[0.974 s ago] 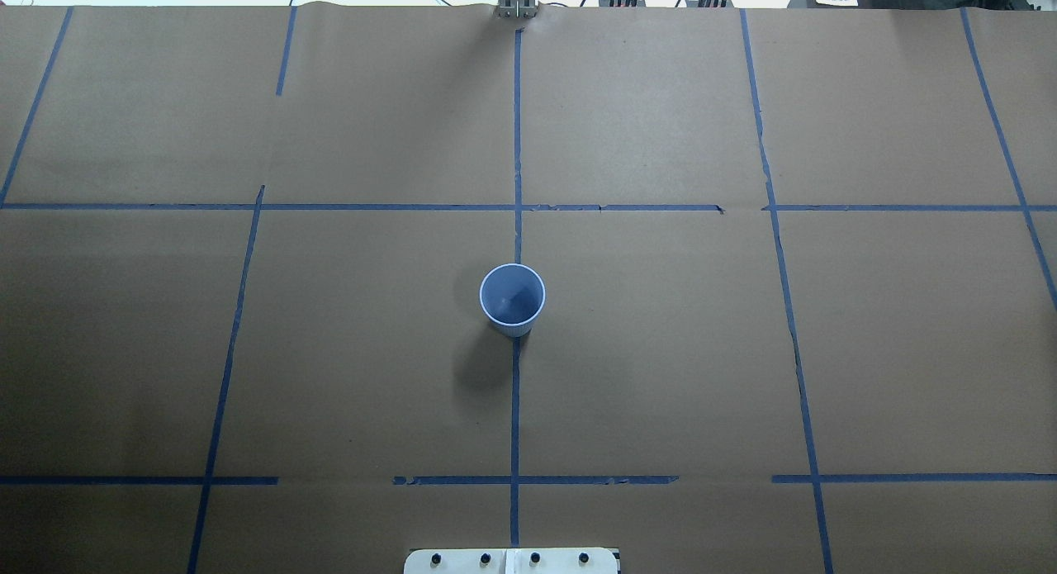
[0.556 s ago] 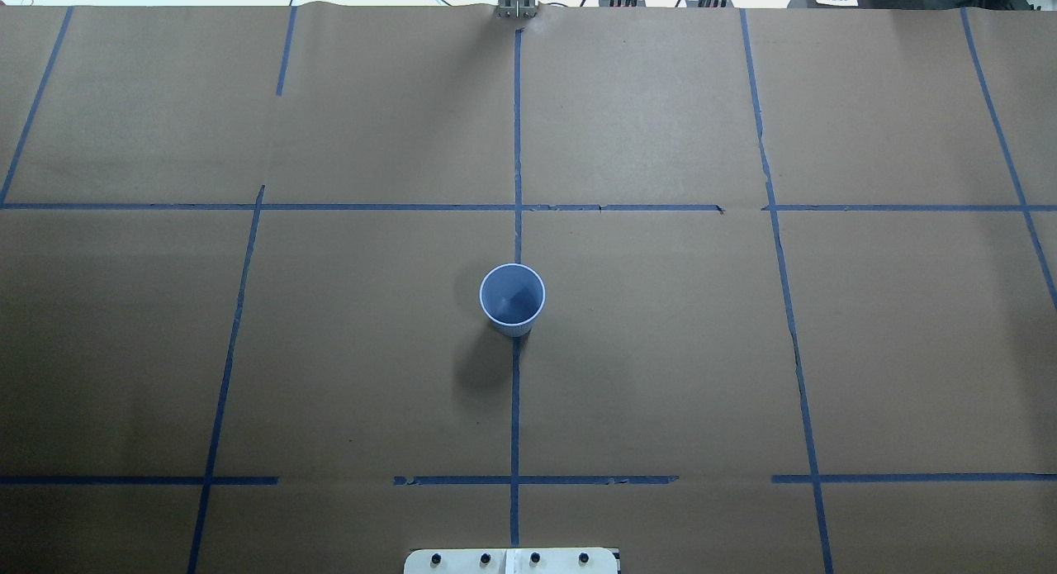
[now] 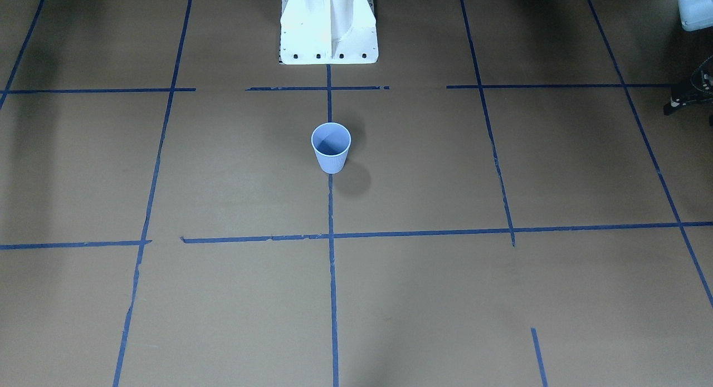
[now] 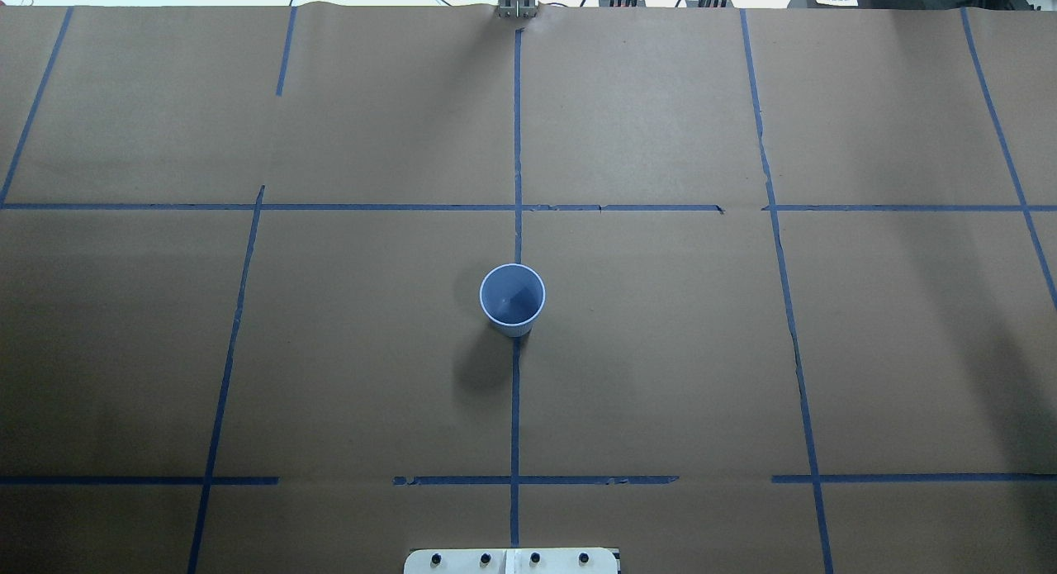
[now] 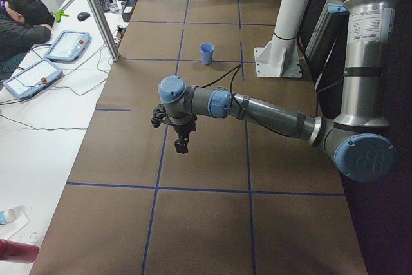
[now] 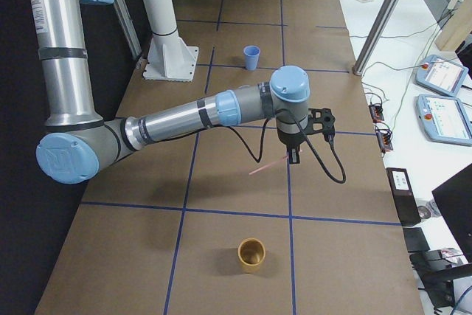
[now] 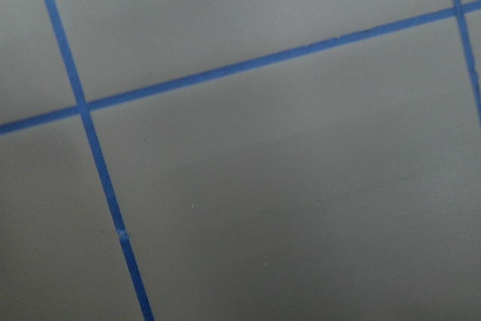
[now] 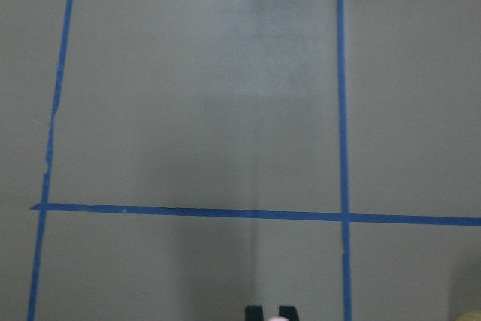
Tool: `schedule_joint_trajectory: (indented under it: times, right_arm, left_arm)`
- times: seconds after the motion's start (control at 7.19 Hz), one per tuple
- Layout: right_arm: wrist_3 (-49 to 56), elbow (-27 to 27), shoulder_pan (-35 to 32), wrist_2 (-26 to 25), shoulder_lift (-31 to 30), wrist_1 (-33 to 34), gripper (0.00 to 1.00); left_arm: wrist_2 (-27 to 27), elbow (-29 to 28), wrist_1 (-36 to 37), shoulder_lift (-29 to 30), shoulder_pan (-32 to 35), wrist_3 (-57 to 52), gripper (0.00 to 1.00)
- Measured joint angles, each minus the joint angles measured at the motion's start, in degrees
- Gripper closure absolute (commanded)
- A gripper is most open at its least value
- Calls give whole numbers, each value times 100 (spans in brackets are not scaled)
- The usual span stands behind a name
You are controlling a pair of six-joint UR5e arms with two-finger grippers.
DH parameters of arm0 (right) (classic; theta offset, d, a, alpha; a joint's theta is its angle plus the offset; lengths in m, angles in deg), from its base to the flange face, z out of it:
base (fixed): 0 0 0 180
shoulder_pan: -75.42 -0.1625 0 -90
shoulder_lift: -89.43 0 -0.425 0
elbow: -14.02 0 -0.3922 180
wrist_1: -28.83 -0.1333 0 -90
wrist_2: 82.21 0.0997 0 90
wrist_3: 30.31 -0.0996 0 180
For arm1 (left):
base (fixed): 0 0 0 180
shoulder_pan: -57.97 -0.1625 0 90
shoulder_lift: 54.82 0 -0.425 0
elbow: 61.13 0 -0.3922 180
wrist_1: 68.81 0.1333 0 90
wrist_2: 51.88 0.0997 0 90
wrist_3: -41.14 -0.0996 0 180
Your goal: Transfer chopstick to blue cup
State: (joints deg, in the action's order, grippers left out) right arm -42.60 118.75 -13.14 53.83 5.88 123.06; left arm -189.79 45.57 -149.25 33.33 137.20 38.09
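Right pincer (image 8: 270, 313) shows in its own wrist view only as two dark fingertips at the bottom edge. They sit close together, with a small pale pink end nipped between them. Beyond them lies the brown worktop (image 8: 188, 110), crossed by blue tape lines (image 8: 342, 110).

Seen from the right end, the right arm (image 6: 184, 119) reaches out over the worktop and its pincer points down. It is closed on the thin pink chopstick (image 6: 268, 167), which sticks out sideways, clear of the paper. A yellow cup (image 6: 251, 254) stands upright near the worktop's right-end edge. The blue cup (image 6: 251, 57) stands upright well apart from the chopstick, toward the middle and near the white post (image 6: 161, 12).

Seen from the left end, the left arm (image 5: 270, 114) stretches over the worktop. The left pincer (image 5: 182, 146) hangs point-down above a tape line, and I cannot tell whether it is open or closed. A person (image 5: 22, 24) leans on the desk beyond the operators' edge.

The left wrist view shows bare worktop and crossing tape lines.

In the front-facing view the blue cup stands mouth-up on the centre tape line, near the foot of the white post.

In the overhead view the same cup sits on that centre line, between the worktop's middle and the robot-side edge.
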Motion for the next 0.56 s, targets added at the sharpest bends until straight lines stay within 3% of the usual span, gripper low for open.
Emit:
schedule_joint_trajectory:
  times: [0.56]
  right_arm:
    - [-2466,348,1563,11,995,27,100]
  left_arm:
    - [-14,-255,-102,-465,569,-1045,0]
